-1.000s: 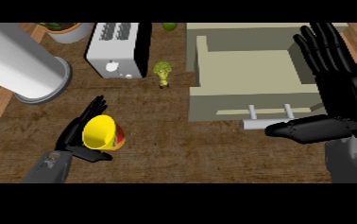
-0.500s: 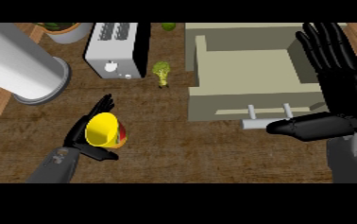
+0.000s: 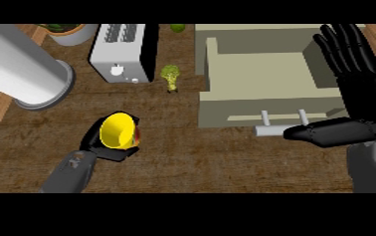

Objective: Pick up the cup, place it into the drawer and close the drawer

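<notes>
A yellow cup (image 3: 117, 130) with a red-brown outside lies tilted in my left hand (image 3: 110, 149), whose fingers curl round it, low at the left of the counter. The beige drawer (image 3: 257, 60) stands open at the upper right, its grey handle (image 3: 275, 127) facing me. My right hand (image 3: 345, 80) is open at the right edge, fingers straight over the drawer's right side, thumb pointing left beside the handle.
A white toaster (image 3: 123, 53) stands at the top centre-left, a large grey cylinder (image 3: 29, 75) at the far left, and a potted plant (image 3: 70, 31) behind it. A small green broccoli (image 3: 170, 75) sits between toaster and drawer. A green object (image 3: 177, 28) lies at the back.
My left hand has carried the cup a little to the right and upward. The right hand has barely shifted.
</notes>
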`<control>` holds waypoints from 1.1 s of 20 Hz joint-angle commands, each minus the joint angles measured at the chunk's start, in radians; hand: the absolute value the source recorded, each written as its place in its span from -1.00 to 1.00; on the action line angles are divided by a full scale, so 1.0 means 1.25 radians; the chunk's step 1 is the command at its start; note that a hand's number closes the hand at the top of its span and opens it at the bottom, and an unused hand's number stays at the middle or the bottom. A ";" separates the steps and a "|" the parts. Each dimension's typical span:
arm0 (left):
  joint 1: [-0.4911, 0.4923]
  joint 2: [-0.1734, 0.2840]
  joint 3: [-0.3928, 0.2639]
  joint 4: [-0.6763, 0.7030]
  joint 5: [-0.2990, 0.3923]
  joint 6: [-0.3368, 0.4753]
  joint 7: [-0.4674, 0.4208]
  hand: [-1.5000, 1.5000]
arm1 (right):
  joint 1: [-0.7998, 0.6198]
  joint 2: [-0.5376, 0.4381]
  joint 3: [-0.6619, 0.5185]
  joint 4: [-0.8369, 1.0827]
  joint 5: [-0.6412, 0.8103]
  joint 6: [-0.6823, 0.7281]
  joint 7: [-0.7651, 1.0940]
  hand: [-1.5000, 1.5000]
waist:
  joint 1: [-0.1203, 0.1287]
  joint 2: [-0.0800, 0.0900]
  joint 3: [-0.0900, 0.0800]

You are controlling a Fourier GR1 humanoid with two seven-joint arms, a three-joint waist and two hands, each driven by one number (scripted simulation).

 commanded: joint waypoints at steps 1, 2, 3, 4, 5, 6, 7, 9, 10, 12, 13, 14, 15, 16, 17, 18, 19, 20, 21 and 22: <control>0.004 -0.018 0.012 -0.034 0.002 0.039 -0.158 1.00 | -0.027 -0.009 -0.003 -0.023 -0.008 -0.009 0.047 -1.00 | 0.004 -0.003 0.000; 0.043 0.000 0.011 -0.037 -0.004 0.049 -0.207 1.00 | 0.015 0.008 -0.004 -0.019 -0.007 -0.006 0.001 -1.00 | 0.005 -0.002 0.001; 0.000 -0.021 0.012 -0.046 -0.010 0.122 -0.171 1.00 | 0.006 -0.003 0.008 -0.030 0.008 -0.007 0.032 -1.00 | 0.002 -0.004 0.001; 0.000 -0.015 0.048 -0.033 0.016 0.162 -0.172 1.00 | -0.014 -0.009 -0.026 0.031 -0.015 0.003 -0.006 -1.00 | 0.004 0.004 0.001; 0.028 -0.028 0.076 -0.033 0.038 0.213 -0.176 1.00 | -0.006 -0.028 -0.037 -0.006 -0.047 0.026 0.016 -1.00 | 0.004 -0.001 0.001; 0.025 -0.026 0.114 -0.044 0.069 0.266 -0.158 1.00 | 0.023 -0.012 -0.021 -0.007 -0.013 0.009 0.001 -1.00 | 0.010 -0.003 0.002; 0.022 -0.041 0.143 -0.038 0.087 0.330 -0.144 1.00 | -0.015 -0.014 -0.020 -0.009 -0.019 0.002 0.021 -1.00 | 0.010 0.000 0.000; 0.018 -0.030 0.212 -0.054 0.144 0.399 -0.118 1.00 | 0.018 -0.017 -0.038 -0.005 -0.023 0.008 -0.003 -1.00 | 0.016 -0.004 0.002; 0.022 -0.051 0.229 -0.057 0.162 0.399 -0.152 1.00 | 0.019 -0.011 -0.035 -0.008 -0.031 0.008 0.000 -1.00 | 0.012 -0.003 0.002; 0.009 -0.057 0.241 -0.060 0.183 0.312 -0.194 1.00 | 0.007 -0.014 -0.025 0.002 -0.026 0.014 0.003 -1.00 | 0.013 -0.003 0.002; 0.001 -0.065 0.237 -0.054 0.184 0.267 -0.210 1.00 | 0.010 -0.012 -0.032 0.010 -0.015 0.008 -0.020 -1.00 | 0.009 -0.002 0.002; 0.016 -0.069 0.225 -0.077 0.183 0.220 -0.225 1.00 | 0.028 -0.011 -0.017 -0.048 -0.013 0.000 0.026 -1.00 | 0.010 -0.007 0.002; 0.006 -0.055 0.216 -0.085 0.179 0.190 -0.216 1.00 | 0.009 -0.007 -0.016 0.001 -0.005 0.004 -0.008 -1.00 | 0.017 -0.006 0.002; -0.038 -0.069 0.207 -0.093 0.180 0.191 -0.161 1.00 | 0.008 0.010 0.004 -0.015 0.005 -0.012 0.014 -1.00 | 0.016 -0.008 0.003; -0.049 -0.074 0.195 -0.117 0.174 0.208 -0.148 1.00 | 0.039 -0.009 -0.024 -0.019 -0.015 0.010 -0.005 -1.00 | 0.016 -0.010 0.004; -0.061 -0.041 0.189 -0.130 0.176 0.168 -0.105 1.00 | 0.028 -0.021 -0.036 -0.054 -0.038 0.003 0.052 -1.00 | 0.017 -0.012 0.004; -0.070 -0.058 0.173 -0.147 0.165 0.192 -0.102 1.00 | 0.051 -0.027 -0.054 -0.009 -0.042 0.032 -0.019 -1.00 | 0.020 -0.011 0.005; -0.056 -0.076 0.155 -0.169 0.157 0.189 -0.102 1.00 | 0.062 0.004 -0.014 -0.048 -0.004 0.001 -0.004 -1.00 | 0.023 -0.013 0.005; -0.088 -0.053 0.155 -0.193 0.168 0.174 -0.033 1.00 | 0.058 -0.020 -0.042 -0.047 -0.039 0.019 0.016 -1.00 | 0.025 -0.015 0.005; -0.139 -0.097 0.147 -0.217 0.166 0.227 -0.013 1.00 | 0.033 -0.007 -0.007 0.021 0.019 0.012 -0.027 -1.00 | 0.033 -0.013 0.005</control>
